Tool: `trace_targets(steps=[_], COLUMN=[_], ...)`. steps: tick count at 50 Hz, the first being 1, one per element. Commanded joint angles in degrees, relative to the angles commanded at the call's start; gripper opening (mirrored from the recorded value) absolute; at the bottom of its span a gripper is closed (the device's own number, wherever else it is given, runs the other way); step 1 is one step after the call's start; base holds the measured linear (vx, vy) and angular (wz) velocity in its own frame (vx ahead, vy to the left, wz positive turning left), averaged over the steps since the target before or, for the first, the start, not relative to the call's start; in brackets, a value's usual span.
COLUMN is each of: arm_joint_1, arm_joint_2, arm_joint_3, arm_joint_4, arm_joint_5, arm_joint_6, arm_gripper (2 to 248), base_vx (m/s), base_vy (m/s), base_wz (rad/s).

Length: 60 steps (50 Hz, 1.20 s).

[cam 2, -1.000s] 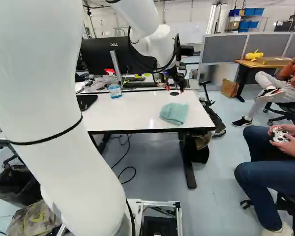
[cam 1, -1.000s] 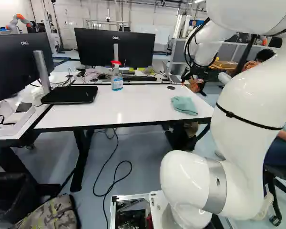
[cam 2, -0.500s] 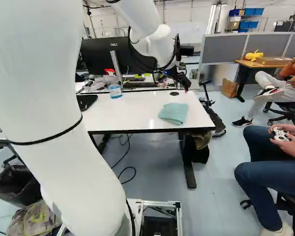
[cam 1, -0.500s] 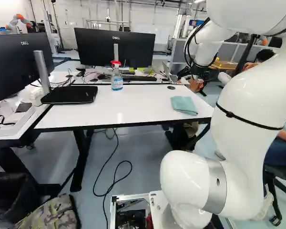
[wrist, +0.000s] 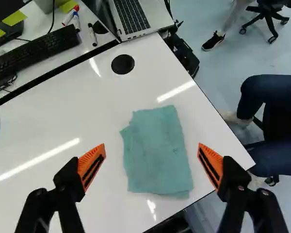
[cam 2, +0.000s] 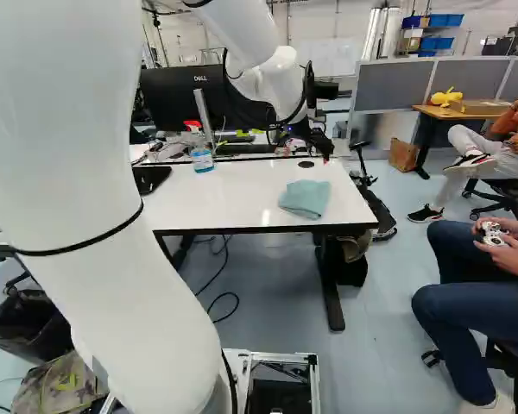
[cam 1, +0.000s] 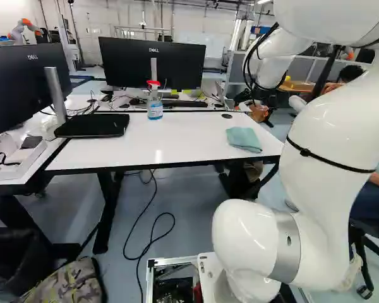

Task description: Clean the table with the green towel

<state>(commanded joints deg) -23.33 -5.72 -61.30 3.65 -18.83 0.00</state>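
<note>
While the cleaning waits on its cloth, a computer monitor (cam 1: pixel 25 88) stands at the upper left of the left base view, its flat black foot (cam 1: pixel 91 125) taking up the left end of the white counter (cam 1: pixel 114 154). Right of that foot, near the far edge, a spray bottle (cam 1: pixel 155 110) with a red head stands upright, probably set back there to leave the middle free for wiping. Behind it, at the upper middle, are a second monitor (cam 1: pixel 126 63) and a black keyboard (cam 1: pixel 185 103), both beyond the stretch to be cleaned, I'd say.

Further right, the green towel (wrist: pixel 157 150) lies flat and folded on the counter's right part, short of the near edge. Folded like that, it should make a thick enough pad to pinch and wipe with. At the upper right, the hand (cam 2: pixel 326 159) hangs from the arm (cam 2: pixel 281 82), angled down. In the wrist view its two orange-padded fingers stand wide apart, holding nothing and touching nothing, with the towel ahead and framed between them. The next move is likely a descent over the cloth, then a close; coming in too high might catch only the top layer.
</note>
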Motion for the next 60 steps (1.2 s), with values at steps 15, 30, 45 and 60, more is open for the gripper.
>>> trace_targets(steps=[15, 30, 45, 60], arm_joint_1=[1.05, 2.61, 4.65, 7.17], arm_joint_2=[0.98, 2.43, 4.32, 6.67], arm_joint_3=[2.54, 6.31, 11.21, 17.29], arm_joint_4=[-0.16, -0.41, -0.73, -1.12], arm_joint_5=[3.1, 7.71, 13.71, 21.14], arm_joint_6=[0.0, 0.0, 0.0, 0.0], arm_gripper=[247, 247, 247, 247], base_vx=[0.0, 0.0, 0.0, 0.0], base_vy=[0.0, 0.0, 0.0, 0.0], base_wz=[0.0, 0.0, 0.0, 0.0])
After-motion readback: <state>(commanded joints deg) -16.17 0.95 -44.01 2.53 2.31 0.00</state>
